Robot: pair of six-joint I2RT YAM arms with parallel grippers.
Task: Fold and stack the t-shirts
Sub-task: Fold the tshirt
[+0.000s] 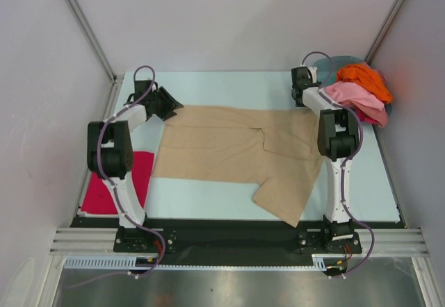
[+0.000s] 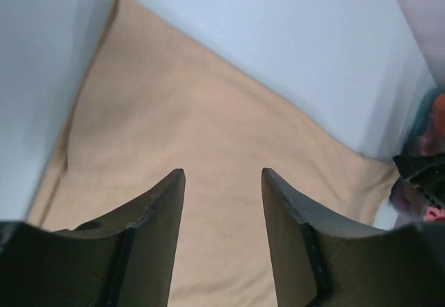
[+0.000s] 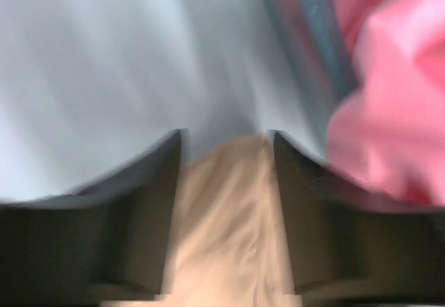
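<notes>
Two dark, blunt fingers (image 2: pixel 149 237) of the left gripper (image 2: pixel 222 176) fill the bottom of the left wrist view. They are spread apart with nothing caught between them. Through the gap shows the large tan cloth t-shirt (image 2: pixel 208 126), lying flat underneath. The right wrist view is blurred, but the right gripper (image 3: pixel 226 140) also has its jaws apart. The edge of the tan cloth shows in the gap close to the fingertips, and it does not look clamped.

From above, the tan shirt lies spread across the middle of the pale table (image 1: pixel 208 206), with the left gripper over its far left corner and the right gripper over its far right corner. Toward its right side one flap is creased over onto the body, and another part juts out toward the near edge, so it is not a tidy rectangle.

A flat magenta-red cloth t-shirt (image 1: pixel 104 192) lies at the near left, partly under the left arm. Its squared-off outline suggests it is already folded and marks the base of the stack. At the far right, a soft pink t-shirt (image 1: pixel 351 97) and a bright orange t-shirt (image 1: pixel 365 78) are heaped, crumpled, in a round teal plastic basin (image 1: pixel 332 62).

By this reading, one shirt is finished and the tan one is early in its folding and not yet stacked. At least the two in the basin are untouched, so most of the job is left.
</notes>
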